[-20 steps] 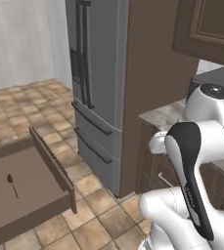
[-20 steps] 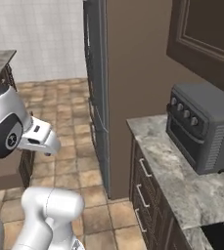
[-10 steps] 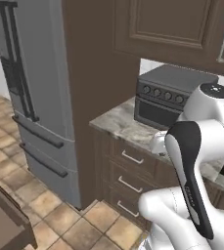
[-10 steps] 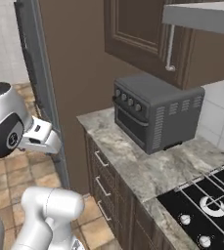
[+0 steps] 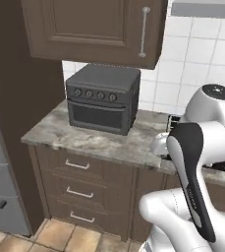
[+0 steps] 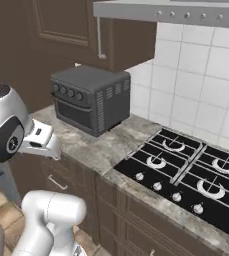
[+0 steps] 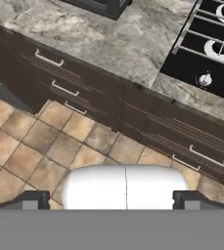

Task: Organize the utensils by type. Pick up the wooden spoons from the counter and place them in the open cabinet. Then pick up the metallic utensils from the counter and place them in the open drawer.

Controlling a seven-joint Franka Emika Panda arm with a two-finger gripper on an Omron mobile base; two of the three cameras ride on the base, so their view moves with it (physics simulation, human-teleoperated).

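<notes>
Two dark finger tips [image 7: 35, 199] at the bottom corners of the hand view, far apart: gripper [image 7: 111, 200] spread wide, nothing between the jaws. Pointed down over tan floor tiles [image 7: 30, 156] in the lower left of that frame, with dark lower cabinets [image 7: 133, 122] crossing its middle.

Counter [image 5: 109, 140], grey-brown marbled stone, across the middle of the left base view and through the centre of the right base view. Dark toaster oven [image 5: 103, 97] standing on it, centre left in the left base view, upper left in the right base view. Black gas hob [image 6: 186, 172] set into the stone, lower right of the right base view. Closed wall cabinet [image 5: 92, 29] along the top of the left base view, white wall tiles [image 6: 201, 70] at upper right of the right base view.
</notes>
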